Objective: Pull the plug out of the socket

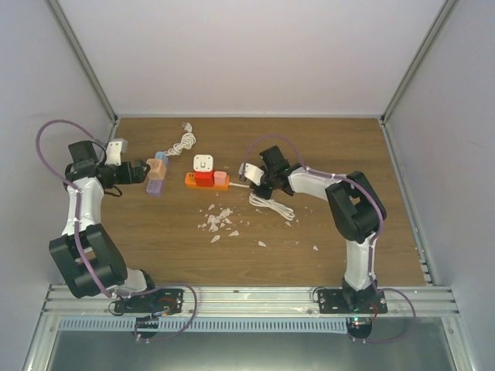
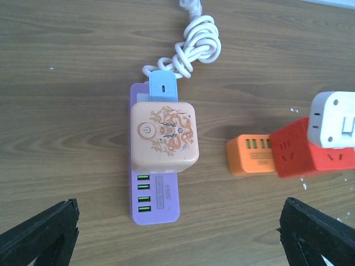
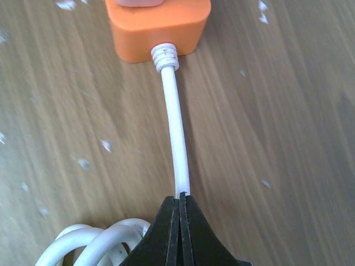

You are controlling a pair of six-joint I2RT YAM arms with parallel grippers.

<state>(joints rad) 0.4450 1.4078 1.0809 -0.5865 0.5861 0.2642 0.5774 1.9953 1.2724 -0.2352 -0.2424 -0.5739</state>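
Observation:
The white plug [image 1: 203,163] sits on the red block [image 1: 203,178] of the orange socket strip [image 1: 191,181] at mid-table. In the left wrist view the plug [image 2: 331,118] is at the right edge, on the red block [image 2: 308,152] of the orange strip [image 2: 250,157]. My left gripper [image 1: 142,171] is open and empty, its fingers [image 2: 39,233] spread wide by the purple strip, to the left of the socket. My right gripper [image 1: 247,184] is shut, its tips [image 3: 180,200] resting over the socket's white cable [image 3: 175,127] just behind the orange strip's end [image 3: 158,25].
A purple power strip [image 2: 155,205] lies left of the socket, carrying a tan cube [image 2: 164,136] and a light-blue plug [image 2: 163,87], with a coiled white cord [image 1: 184,141]. The socket's cable coil [image 1: 275,205] lies to the right. White scraps [image 1: 217,221] litter the wood.

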